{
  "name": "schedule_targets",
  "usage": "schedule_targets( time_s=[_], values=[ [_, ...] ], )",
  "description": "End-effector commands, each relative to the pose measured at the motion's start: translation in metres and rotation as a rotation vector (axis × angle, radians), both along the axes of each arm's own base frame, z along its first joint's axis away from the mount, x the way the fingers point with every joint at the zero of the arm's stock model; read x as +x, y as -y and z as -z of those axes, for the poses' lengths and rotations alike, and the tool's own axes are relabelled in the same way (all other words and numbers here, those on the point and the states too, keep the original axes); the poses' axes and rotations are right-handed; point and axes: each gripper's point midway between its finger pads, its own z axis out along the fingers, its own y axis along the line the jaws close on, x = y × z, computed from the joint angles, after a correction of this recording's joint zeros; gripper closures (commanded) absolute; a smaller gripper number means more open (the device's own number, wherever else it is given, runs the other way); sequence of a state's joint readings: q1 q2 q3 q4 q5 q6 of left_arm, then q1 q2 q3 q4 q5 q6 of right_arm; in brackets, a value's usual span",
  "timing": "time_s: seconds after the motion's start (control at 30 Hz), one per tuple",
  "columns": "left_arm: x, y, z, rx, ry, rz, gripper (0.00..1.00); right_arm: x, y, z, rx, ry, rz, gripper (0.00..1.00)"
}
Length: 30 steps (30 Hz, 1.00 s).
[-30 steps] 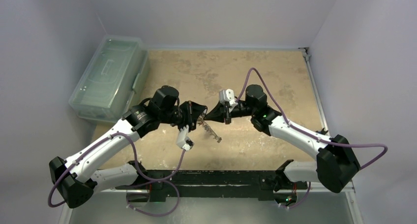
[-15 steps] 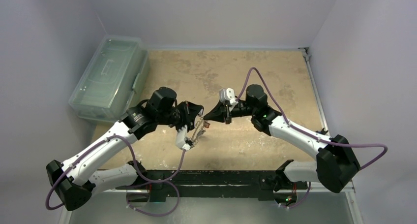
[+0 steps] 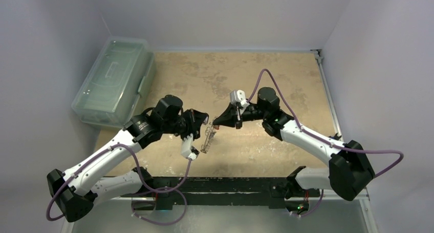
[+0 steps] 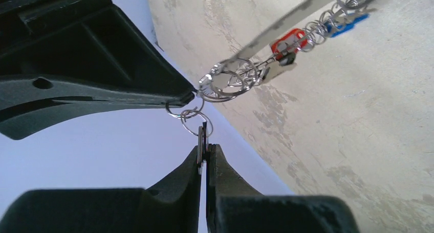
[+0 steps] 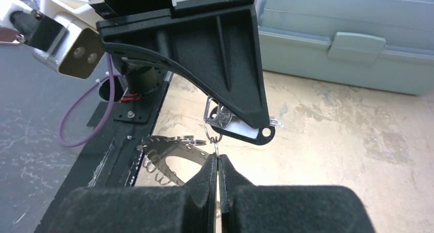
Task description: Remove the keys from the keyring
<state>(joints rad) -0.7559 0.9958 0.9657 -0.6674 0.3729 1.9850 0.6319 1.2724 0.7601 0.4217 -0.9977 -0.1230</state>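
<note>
Top external view places the keyring (image 3: 207, 139) in the air between both arms, hanging edge-on above the near middle of the worktop (image 3: 286, 74). The left gripper (image 3: 203, 122) is fully closed on a thin flat piece that reads as a single key (image 4: 203, 138). The right gripper (image 3: 215, 124) is fully closed on one of the small split rings (image 4: 190, 114) that link that piece to the keyring.

Progress: judged early. The keys (image 4: 284, 41), red and blue heads among them, fringe the keyring, and no loose key is visible on the worktop. The single key is joined to the keyring through the small split rings, so its separation is not yet done. All the others are left to do.

Clearance: the two gripper tips sit just beside each other, with little room between them. The black mounting rail (image 3: 220, 184) lies near, on the near side of the keyring. The lidded plastic box (image 3: 113, 79) stands well apart at far left. Bare worktop lies far and right, and walls close three sides.
</note>
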Motion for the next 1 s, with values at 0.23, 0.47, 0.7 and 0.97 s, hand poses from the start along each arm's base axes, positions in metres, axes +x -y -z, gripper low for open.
schedule_targets(
  time_s=[0.23, 0.47, 0.7, 0.97],
  values=[
    [0.002, 0.000, 0.006, 0.005, 0.040, 0.005, 1.00, -0.012, 0.004, -0.022, 0.058, 0.042, -0.058, 1.00],
    [0.006, -0.001, 0.009, 0.000, 0.051, -0.017, 1.00, -0.012, 0.004, -0.023, 0.060, 0.035, -0.061, 1.00],
    [0.002, 0.000, 0.011, -0.008, 0.069, 0.009, 1.00, -0.010, 0.003, -0.024, 0.061, 0.024, -0.051, 1.00],
    [0.003, -0.002, 0.020, -0.002, 0.098, 0.010, 1.00, -0.012, 0.003, -0.025, 0.066, 0.013, -0.055, 1.00]
  ],
)
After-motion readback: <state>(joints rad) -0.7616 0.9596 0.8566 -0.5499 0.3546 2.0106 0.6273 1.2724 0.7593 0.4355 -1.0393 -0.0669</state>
